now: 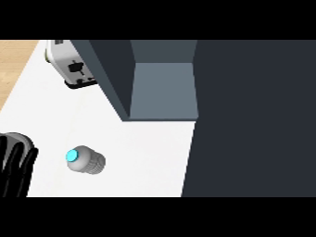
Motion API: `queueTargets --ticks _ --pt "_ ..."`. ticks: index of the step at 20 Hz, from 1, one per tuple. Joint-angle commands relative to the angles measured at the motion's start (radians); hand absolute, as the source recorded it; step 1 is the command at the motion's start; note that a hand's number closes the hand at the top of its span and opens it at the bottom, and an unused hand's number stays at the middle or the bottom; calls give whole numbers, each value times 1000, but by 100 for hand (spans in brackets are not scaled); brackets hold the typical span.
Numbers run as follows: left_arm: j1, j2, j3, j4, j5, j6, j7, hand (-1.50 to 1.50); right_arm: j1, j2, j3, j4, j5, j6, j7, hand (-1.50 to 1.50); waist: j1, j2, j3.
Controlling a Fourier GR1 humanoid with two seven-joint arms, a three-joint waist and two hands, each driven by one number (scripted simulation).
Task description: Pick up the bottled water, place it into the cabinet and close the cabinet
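white desk (140,148) fills the middle of the head view, and the bottled water (86,160) stands on it, seen from above: a pale grey ribbed body with a bright cyan cap. taking the bottle as the landmark, the cabinet (161,88) lies beyond it and to its right, a dark blue-grey box with its inside open to view and a lighter grey floor panel inside; its door or side wall (112,78) stands as a dark slab reaching down toward the desk, well apart from the bottle. farther beyond the bottle and slightly to its left, a white and black toaster (71,65) sits at the desk's far end, just beside the cabinet's wall. to the bottle's right, a broad dark panel (263,120) covers that whole side of the view. to the bottle's left, near but not touching it, the left hand (8,166) shows at the lower left edge, black fingers straight and spread, holding nothing, with part of a separate grey object behind it. light wood flooring (6,69) shows past the desk's left edge. the right hand does not appear.
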Motion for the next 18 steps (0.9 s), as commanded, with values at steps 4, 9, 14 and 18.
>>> queueTargets --ticks 4,9,14,18 --pt "-8 4 87 53 40 -10 -66 -150 54 -44 -38 -205 -26 -1 98 -150 -1 1 -1" --pt "-86 2 165 134 73 -17 -49 -150 68 -31 59 -164 35 -17 42 -150 -4 2 0" --pt "-24 8 194 201 70 -40 -130 -150 21 -34 60 -142 64 -42 66 -150 1 1 -1" --pt "-55 -6 261 373 147 -91 -248 -150 36 -75 -12 -193 -17 -28 97 -150 -4 2 -1"
